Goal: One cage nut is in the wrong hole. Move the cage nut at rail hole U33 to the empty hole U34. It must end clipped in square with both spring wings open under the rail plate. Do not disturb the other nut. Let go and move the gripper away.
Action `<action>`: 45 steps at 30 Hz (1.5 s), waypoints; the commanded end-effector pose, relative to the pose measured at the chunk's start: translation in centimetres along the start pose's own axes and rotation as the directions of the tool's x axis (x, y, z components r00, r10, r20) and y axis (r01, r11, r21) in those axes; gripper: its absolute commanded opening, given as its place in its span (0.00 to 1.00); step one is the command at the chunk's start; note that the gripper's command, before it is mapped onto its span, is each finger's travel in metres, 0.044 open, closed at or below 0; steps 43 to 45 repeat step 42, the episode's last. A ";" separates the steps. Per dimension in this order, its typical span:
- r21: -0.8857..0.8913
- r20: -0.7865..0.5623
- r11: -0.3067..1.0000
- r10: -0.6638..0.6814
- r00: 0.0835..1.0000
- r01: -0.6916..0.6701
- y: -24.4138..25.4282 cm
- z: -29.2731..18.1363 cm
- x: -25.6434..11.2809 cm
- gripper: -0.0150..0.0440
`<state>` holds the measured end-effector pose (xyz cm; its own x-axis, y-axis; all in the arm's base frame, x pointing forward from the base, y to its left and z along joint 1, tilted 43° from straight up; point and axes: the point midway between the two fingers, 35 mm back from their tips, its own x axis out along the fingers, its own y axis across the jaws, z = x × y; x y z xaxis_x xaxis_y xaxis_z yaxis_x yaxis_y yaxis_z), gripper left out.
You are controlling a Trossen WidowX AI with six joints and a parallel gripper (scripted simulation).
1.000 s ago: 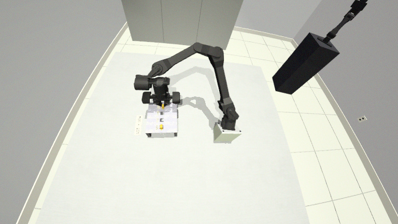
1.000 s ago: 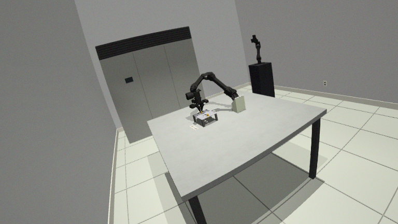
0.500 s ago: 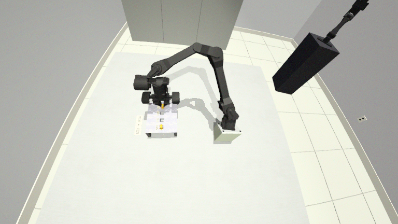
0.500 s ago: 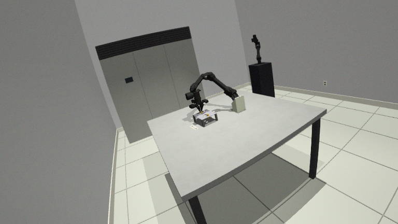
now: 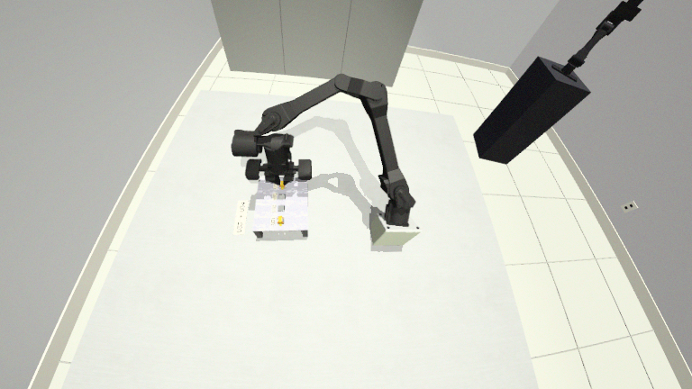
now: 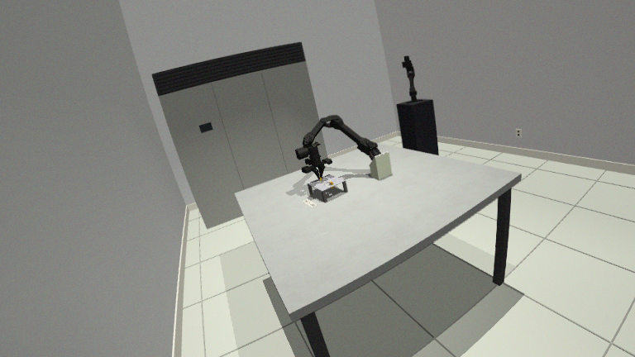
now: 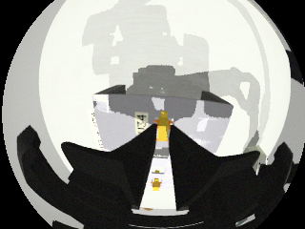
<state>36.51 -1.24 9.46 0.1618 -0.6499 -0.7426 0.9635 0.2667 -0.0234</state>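
Nut [image 5: 281, 185] [image 6: 320, 178] [image 7: 163, 134], one, clamped in the pincer [image 5: 281, 181] [image 6: 320, 177] [image 7: 163, 129] beside the rail's [image 5: 296, 221] [image 6: 337, 179] [image 7: 210, 135] U34 label, seating unclear: risks, a wing catching the hole edge if pressed askew, or popping out if released half-clipped.

Cage nut [image 5: 282, 185] [image 6: 320, 178] [image 7: 163, 130]: yellow-orange, small orange bits jutting at both sides, gripped between fingertips of tool [image 5: 282, 181] [image 6: 320, 176] [image 7: 163, 129]; above centre of wrist frame, beside U34 label [image 7: 141, 122]. Whether clipped or wings open, cannot tell. Other nut [image 5: 280, 220] [image 6: 331, 183] [image 7: 156, 183]: yellow-orange, apart from first, low centre of wrist frame, at plate's near end in top frame. Rail plate [image 5: 298, 217] [image 6: 337, 180] [image 7: 106, 131]: pale, raised on dark supports above desk [image 5: 357, 313] [image 6: 398, 208] [image 7: 71, 62], left of centre in top frame. Two dark square holes [image 5: 281, 196] between nuts.
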 end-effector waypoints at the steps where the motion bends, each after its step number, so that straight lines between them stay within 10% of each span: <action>1: 0.000 0.000 1.000 -0.002 1.000 0.002 0.0 0.0 0.0 0.31; 18: 0.000 0.000 1.000 0.000 1.000 0.000 0.0 0.0 0.0 1.00; 45: -0.001 -0.002 1.000 0.000 1.000 0.000 0.0 -0.2 -5.0 1.00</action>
